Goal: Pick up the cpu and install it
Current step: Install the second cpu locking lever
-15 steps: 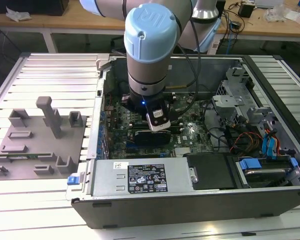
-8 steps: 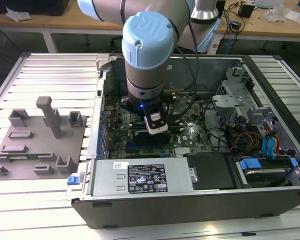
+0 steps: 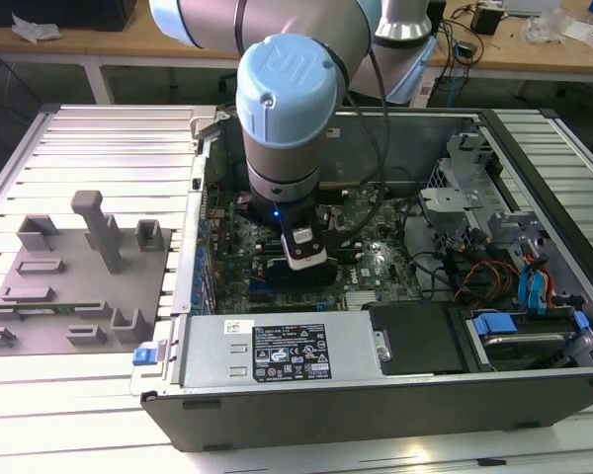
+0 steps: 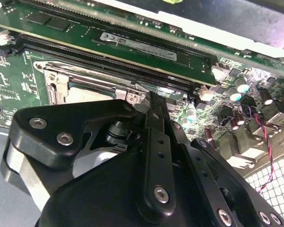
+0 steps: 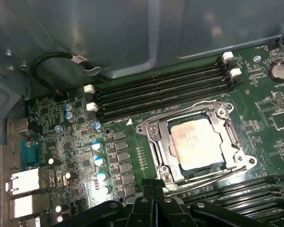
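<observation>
Black linkage of the hand [image 4: 146,156] fills the near part of the second wrist view, low over the motherboard [image 5: 75,142]; its fingers are shut, with nothing between them. Just beyond it, the first wrist view shows the cpu [image 5: 196,142], pale silver top up, lying flat inside the socket [image 5: 151,137], whose metal frame rings it on all sides, so it appears seated rather than carried. I judge the frame stands unlatched, its thin lever wires [image 5: 203,176] lying loose along one side. Room is tight: memory slots [image 5: 161,92] run along one edge of the socket, and a fitted memory stick [image 4: 132,47] along the other. Farther out, the exterior view shows the arm [image 3: 285,109] reaching down into the open computer case [image 3: 376,395], with the grey tray [image 3: 79,326] well apart at the exterior view's left on the slatted table [image 3: 69,415].
</observation>
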Robot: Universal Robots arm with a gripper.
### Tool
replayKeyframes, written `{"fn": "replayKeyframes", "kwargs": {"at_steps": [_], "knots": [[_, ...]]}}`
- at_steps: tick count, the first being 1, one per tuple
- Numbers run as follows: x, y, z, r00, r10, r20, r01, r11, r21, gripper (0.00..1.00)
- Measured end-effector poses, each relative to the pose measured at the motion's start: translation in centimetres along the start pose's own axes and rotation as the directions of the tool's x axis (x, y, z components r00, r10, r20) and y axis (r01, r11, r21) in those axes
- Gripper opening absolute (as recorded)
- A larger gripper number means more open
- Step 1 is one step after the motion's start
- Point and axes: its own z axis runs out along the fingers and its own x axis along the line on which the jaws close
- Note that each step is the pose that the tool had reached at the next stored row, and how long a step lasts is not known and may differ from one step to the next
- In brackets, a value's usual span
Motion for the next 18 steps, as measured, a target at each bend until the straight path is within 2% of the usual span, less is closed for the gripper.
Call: {"fn": "replayKeyframes", "kwargs": {"at_steps": [2, 6, 8, 9, 11, 14, 15, 16, 18], "knots": [[-0.01, -0.09, 0.22, 1.0, 0.009, 0.0019, -0.009, 1.0, -0.0029, 0.11], [-0.02, -0.16, 0.48, 0.9998, 0.02, 0.0027, -0.02, 0.9997, -0.0169, 0.11], [-0.02, -0.19, 0.56, 0.9997, 0.026, 0.0008, -0.026, 0.9992, -0.0302, 0.11], [-0.02, -0.2, 0.57, 0.9996, 0.028, 0.0003, -0.028, 0.999, -0.0339, 0.11], [-0.03, -0.19, 0.61, 0.9995, 0.031, 0.0007, -0.031, 0.9988, -0.0375, 0.11], [-0.02, -0.19, 0.53, 0.9995, 0.033, 0.0011, -0.033, 0.9988, -0.0369, 0.11], [0.01, -0.04, 0.1, 0.9994, 0.033, 0.0012, -0.033, 0.9988, -0.0369, 0.11], [0.04, 0.22, -0.64, 0.9994, 0.033, 0.0014, -0.033, 0.9988, -0.0371, 0.11], [0.08, 0.5, -1.44, 0.9994, 0.033, 0.0015, -0.033, 0.9988, -0.037, 0.11]]}}
